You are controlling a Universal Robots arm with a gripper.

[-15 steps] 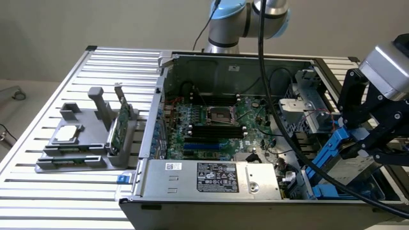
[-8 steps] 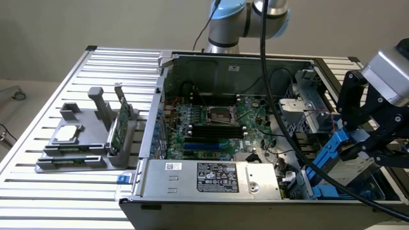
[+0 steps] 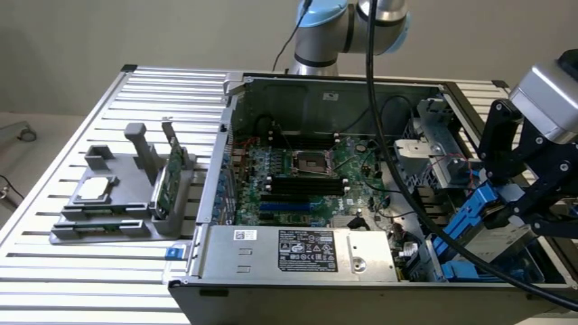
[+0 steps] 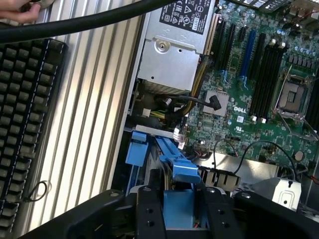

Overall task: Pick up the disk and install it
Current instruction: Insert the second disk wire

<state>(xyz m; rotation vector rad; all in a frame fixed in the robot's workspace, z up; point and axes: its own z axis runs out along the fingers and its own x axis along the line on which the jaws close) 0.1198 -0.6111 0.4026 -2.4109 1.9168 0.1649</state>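
Observation:
The disk point(image 3: 507, 237) is a silver-grey drive framed by bright blue rails. It hangs tilted over the front corner of the open computer case point(image 3: 271, 87), on the exterior view's right. My gripper point(image 3: 528, 203) grips it from above, its black fingers shut on the blue carrier. In the wrist view the blue rail of the disk point(image 4: 178, 201) sits between my two black fingers point(image 4: 149, 211), and the gripper point(image 4: 182, 211) is over the blue drive bay guides point(image 4: 137, 149) inside the case.
The motherboard point(image 3: 307, 176) fills the case floor and the silver power supply point(image 3: 298, 250) lies along its front. A grey fixture point(image 3: 108, 203) holding a green card and a small chip stands on the slatted table. A keyboard point(image 4: 25, 124), a hand point(image 4: 20, 10) and a thick black cable point(image 4: 89, 20) lie nearby.

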